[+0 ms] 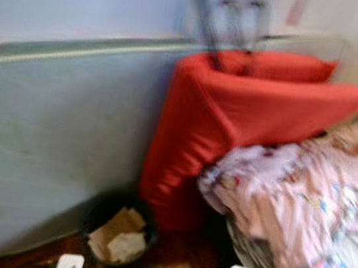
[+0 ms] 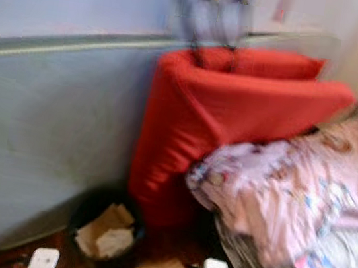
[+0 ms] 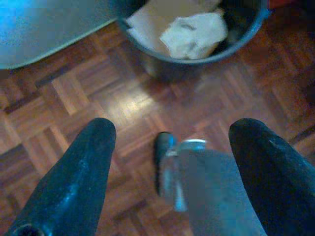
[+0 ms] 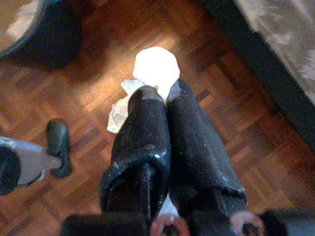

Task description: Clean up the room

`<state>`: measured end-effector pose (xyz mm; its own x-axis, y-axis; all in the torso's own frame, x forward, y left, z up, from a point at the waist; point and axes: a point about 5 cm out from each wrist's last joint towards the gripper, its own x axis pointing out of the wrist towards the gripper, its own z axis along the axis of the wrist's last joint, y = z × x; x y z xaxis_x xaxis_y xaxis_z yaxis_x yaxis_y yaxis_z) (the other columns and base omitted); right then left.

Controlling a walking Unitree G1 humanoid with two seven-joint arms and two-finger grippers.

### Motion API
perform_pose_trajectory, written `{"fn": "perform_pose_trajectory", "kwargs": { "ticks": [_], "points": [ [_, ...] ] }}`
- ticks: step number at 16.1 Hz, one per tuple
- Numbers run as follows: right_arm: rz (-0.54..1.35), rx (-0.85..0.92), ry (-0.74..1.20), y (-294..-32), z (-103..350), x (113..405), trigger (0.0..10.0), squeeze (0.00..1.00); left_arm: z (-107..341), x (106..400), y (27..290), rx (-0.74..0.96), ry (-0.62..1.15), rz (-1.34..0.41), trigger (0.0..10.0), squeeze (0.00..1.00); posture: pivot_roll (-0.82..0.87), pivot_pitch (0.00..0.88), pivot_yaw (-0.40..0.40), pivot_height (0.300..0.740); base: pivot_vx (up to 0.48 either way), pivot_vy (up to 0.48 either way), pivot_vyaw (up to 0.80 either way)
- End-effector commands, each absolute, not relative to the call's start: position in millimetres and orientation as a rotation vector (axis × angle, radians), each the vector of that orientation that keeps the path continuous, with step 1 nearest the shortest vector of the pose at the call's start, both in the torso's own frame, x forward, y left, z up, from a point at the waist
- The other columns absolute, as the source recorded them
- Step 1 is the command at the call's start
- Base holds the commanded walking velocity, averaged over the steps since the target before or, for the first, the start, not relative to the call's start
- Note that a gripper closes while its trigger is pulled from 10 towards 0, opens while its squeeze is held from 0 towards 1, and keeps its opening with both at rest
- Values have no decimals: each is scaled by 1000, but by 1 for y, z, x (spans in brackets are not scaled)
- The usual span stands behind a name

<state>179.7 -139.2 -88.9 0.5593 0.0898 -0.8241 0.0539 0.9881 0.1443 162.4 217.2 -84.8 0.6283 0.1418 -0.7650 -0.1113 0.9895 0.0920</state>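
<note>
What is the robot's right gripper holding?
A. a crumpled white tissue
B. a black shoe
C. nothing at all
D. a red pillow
A: in the right wrist view the right gripper has its two black fingers pressed together on a crumpled white tissue, held above the wooden floor, with the dark bin off to one side.

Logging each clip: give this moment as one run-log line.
left end effector: open, above floor | right end effector: shut on white tissue | bin: holds paper, beside red mattress
</note>
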Motion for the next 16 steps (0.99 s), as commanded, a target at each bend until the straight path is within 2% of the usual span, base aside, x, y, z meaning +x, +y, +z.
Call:
{"fn": "perform_pose_trajectory", "kwargs": {
  "ticks": [1,16],
  "points": [
    [17,155,962,-141,-87,184,10000,0,-87,160,215,33,896,140,10000,0,113,0,-88,740,0,379,0],
    [23,151,966,-141,-87,183,10000,0,-89,155,214,33,916,137,10000,0,109,0,-92,740,0,383,0]
  ]
}}
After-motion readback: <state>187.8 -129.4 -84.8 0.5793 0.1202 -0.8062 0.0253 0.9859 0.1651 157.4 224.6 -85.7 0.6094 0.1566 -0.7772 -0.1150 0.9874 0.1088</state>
